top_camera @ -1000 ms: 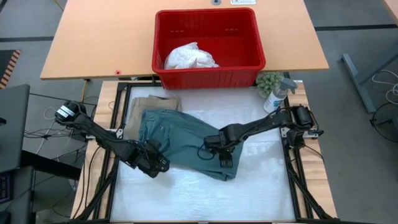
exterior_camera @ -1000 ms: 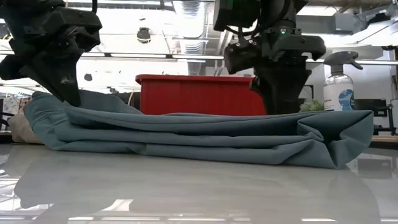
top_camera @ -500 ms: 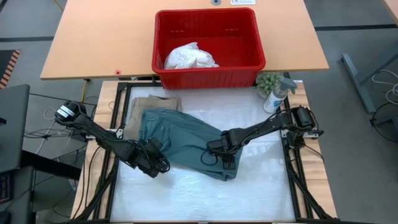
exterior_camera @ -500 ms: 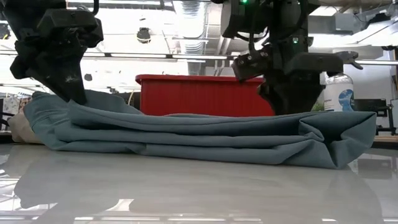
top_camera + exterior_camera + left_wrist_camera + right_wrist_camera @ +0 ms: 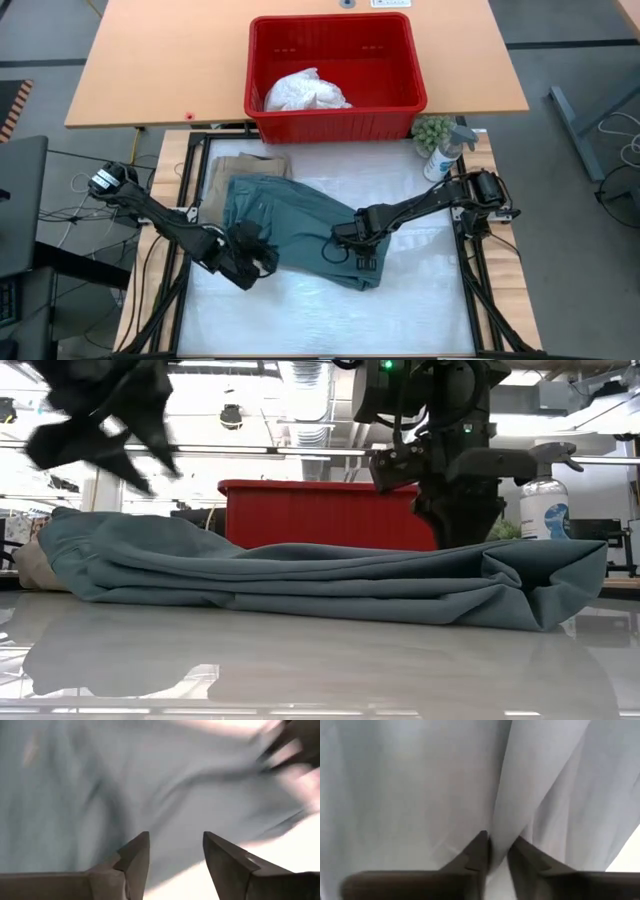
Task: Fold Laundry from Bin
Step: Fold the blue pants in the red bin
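- The teal garment (image 5: 290,225) lies folded on the white work surface (image 5: 420,300), its long axis running on a slant from the far left, near the red bin (image 5: 335,115), down to the near right.
- The right gripper (image 5: 357,252) sits on the near-right end of that garment; in its wrist view its fingers (image 5: 479,851) are drawn together on a raised ridge of teal cloth, so it reads as clamped on a fold.
- The left gripper (image 5: 247,262) hangs just off the garment's near-left edge, lifted clear of the cloth in the low view (blurred there), with its fingers (image 5: 137,857) apart and nothing between them.
- So the garment lies between the two grippers, and the right arm is the one in contact; any pull or fold along the long axis would, I judge, start from that pinched end.
- The beige garment (image 5: 245,168) peeks out from under the teal one at the far left, just in front of the bin.
- The white garment (image 5: 305,90) is inside the bin, not yet taken out.
- A spray bottle (image 5: 445,155) stands at the far right corner, well apart from both grippers.
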